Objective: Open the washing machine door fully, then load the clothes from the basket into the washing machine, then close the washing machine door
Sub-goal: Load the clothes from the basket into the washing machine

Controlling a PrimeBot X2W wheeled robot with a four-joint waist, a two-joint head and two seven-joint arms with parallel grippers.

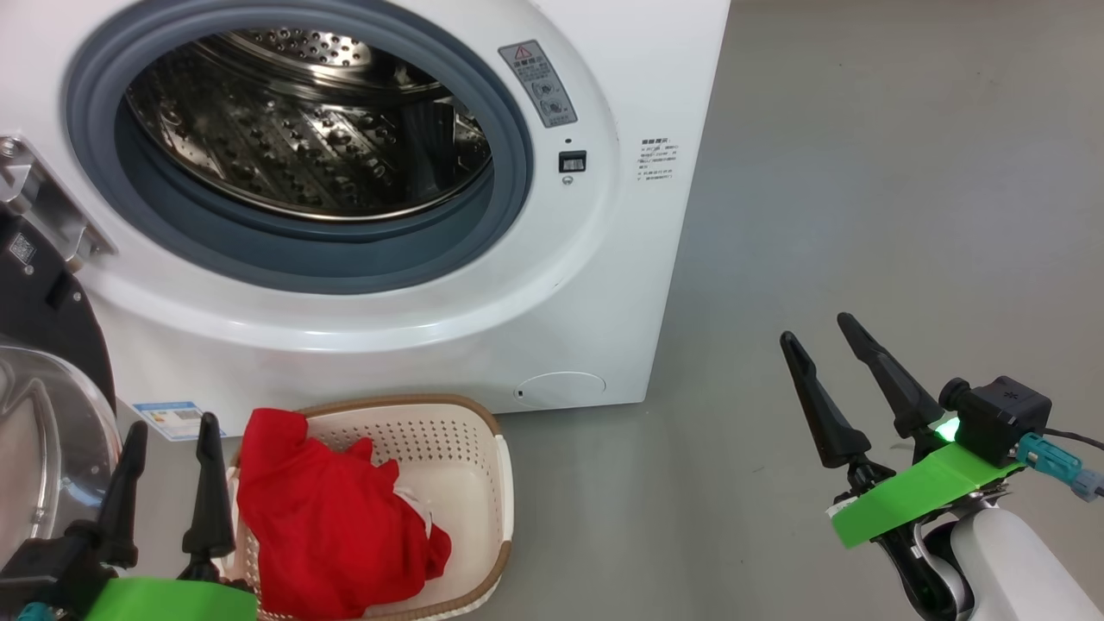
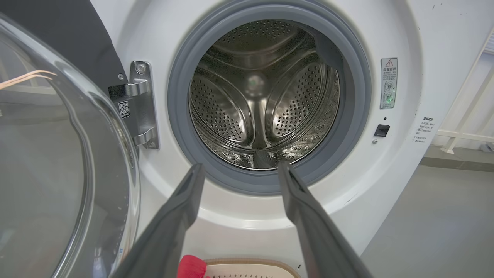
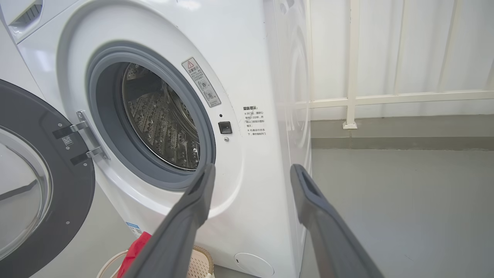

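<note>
One washing machine point(image 1: 604, 285) faces the robot with its drum mouth bare. Its one door point(image 3: 73, 193) hangs swung wide on the hinge at the machine's left. One basket point(image 1: 448, 457) sits on the floor just before the machine's base, holding a red heap of clothes point(image 1: 328, 526); their count is unclear. The left claw point(image 1: 172, 423) and right claw point(image 1: 818, 328) are both released and empty. The warning sticker point(image 1: 539, 82) beside the mouth is too small to read. A QR tag point(image 2: 123, 109) sits at the hinge.

Ahead of the left gripper point(image 2: 241, 165), a drum point(image 2: 262, 96) of shiny perforated steel is ringed by a matt grey rubber gasket point(image 2: 179, 116). To its left, the door point(image 2: 46, 162) is glazed with clear glossy glass. Below it, soft red clothes point(image 1: 328, 517) are held in a perforated plastic basket point(image 1: 448, 448).
</note>
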